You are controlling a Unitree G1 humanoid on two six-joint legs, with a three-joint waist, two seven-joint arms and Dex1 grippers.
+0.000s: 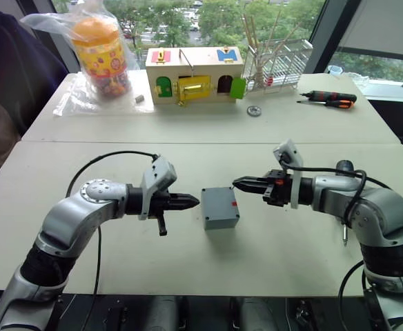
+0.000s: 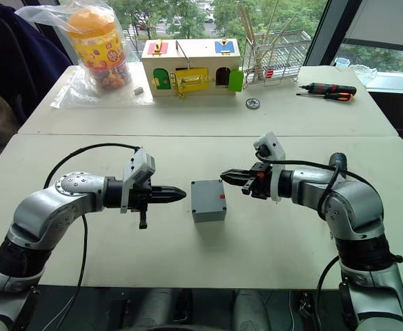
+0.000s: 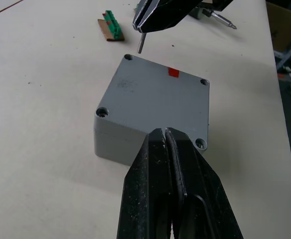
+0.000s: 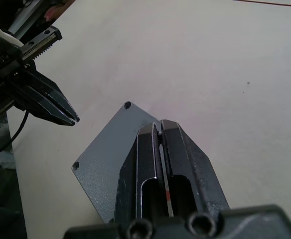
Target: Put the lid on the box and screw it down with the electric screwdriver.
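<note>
2 arms reach inward over your bench (image 1: 119, 262), forearms near level, fingertips aimed at each other across the box.

- Left pincer (image 1: 193, 201): fingers pressed together, holding nothing, tips just beside the box's left edge and apart from it.
- Right pincer (image 1: 238, 183): fingers closed to a thin slit, a small metal screw between them, tips just above the box's right rear corner.
- Box (image 1: 220, 208): grey, on the near bench between the 2 pincers, the lid (image 3: 155, 97) seated on top, a screw hole at each of its 4 corners, 1 small red mark at the right edge. No writing you can read on it.
- Electric screwdriver (image 2: 336, 163): dark, lying behind the right forearm, mostly hidden.
- Far bench: wooden box with coloured doors (image 1: 194, 74), bagged orange jar (image 1: 102, 49) with a print too small to read, wire rack (image 1: 279, 63), black-and-orange hand screwdriver (image 1: 331, 98).
</note>
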